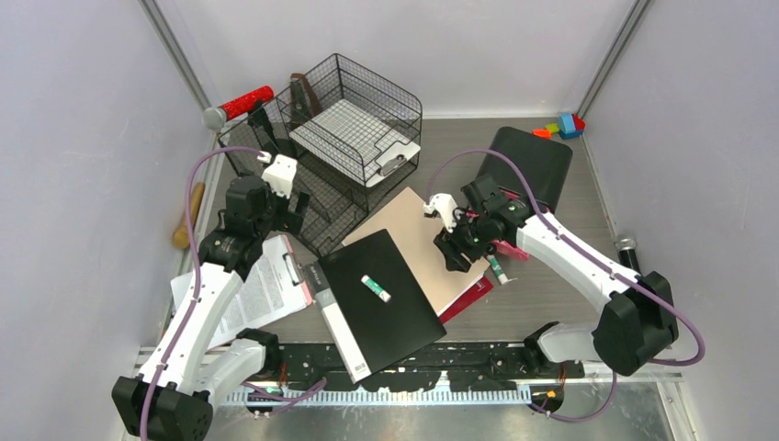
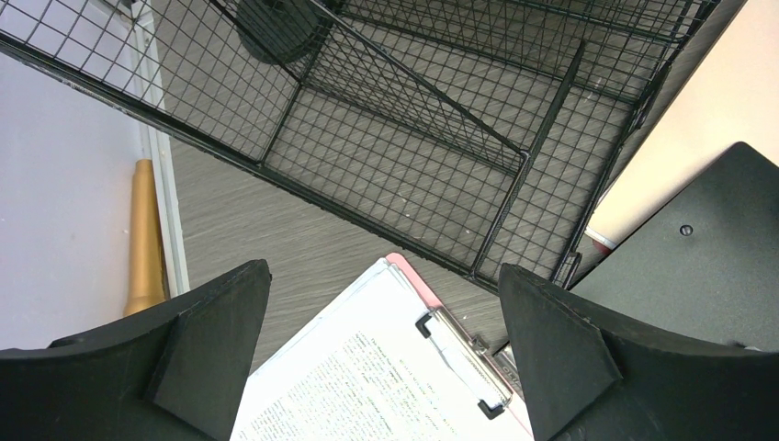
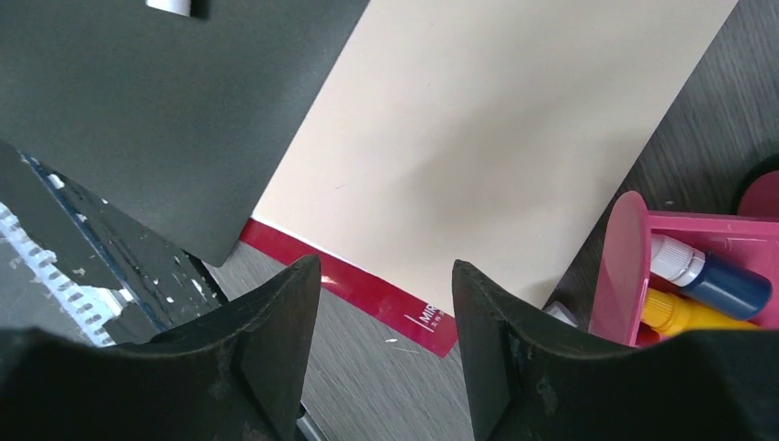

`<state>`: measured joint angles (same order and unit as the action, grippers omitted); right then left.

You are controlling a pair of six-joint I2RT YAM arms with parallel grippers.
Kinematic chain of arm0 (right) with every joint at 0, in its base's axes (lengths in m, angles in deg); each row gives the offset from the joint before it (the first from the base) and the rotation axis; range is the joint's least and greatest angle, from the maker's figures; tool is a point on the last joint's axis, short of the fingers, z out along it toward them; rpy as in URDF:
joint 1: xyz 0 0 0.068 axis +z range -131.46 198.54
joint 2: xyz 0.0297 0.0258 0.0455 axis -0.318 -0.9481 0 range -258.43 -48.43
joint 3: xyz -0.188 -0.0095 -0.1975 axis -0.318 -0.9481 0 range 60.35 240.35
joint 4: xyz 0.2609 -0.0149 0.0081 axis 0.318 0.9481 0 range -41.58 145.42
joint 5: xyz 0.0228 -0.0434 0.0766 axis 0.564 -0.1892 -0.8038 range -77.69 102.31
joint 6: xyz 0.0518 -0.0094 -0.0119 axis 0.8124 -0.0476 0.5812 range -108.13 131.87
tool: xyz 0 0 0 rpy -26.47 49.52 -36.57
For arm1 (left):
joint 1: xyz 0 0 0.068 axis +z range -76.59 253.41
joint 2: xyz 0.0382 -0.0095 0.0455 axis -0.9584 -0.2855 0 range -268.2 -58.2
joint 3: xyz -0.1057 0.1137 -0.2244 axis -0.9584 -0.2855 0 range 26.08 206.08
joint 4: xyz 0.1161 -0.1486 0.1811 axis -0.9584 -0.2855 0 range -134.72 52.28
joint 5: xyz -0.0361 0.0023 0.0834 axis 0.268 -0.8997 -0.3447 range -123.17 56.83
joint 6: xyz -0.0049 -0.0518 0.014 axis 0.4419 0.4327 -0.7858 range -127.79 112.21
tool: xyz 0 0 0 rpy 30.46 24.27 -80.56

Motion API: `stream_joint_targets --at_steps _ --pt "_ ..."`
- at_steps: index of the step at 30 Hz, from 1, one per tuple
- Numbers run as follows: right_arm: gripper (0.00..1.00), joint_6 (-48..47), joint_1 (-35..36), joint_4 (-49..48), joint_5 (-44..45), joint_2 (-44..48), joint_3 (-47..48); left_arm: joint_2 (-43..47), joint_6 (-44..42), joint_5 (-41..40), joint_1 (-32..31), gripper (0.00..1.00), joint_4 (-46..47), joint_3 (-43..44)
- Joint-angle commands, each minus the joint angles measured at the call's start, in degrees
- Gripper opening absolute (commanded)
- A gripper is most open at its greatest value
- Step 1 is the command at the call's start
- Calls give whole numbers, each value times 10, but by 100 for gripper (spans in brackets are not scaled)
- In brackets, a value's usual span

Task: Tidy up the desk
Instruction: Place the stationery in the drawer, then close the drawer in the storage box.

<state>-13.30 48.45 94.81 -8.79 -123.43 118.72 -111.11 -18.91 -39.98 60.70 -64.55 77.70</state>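
Black left jaws gape wide, empty, above the clipboard [image 2: 386, 367]; right jaws half-open, empty.

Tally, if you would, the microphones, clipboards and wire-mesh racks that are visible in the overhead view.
Microphones: 2 (red-handled microphone, black microphone)
Clipboards: 2
Wire-mesh rack: 1
Total: 5

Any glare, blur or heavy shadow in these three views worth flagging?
Top external: even light, no glare, pale lilac walls splay outward. Left wrist: black wire-mesh rack sharp, print on the white clipboard sheet too soft to read. Right wrist: faint shadow on the beige card sheet; nothing blown out.
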Motion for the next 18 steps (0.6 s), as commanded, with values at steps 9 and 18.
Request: stream_joint_targets --at_steps 9,18 --pt "59 -29 1 -29 139 -63 8 8 -1 9 2 99 18 11" --pt "58 -33 1 -59 267 -82 30 8 -2 9 2 99 18 11"
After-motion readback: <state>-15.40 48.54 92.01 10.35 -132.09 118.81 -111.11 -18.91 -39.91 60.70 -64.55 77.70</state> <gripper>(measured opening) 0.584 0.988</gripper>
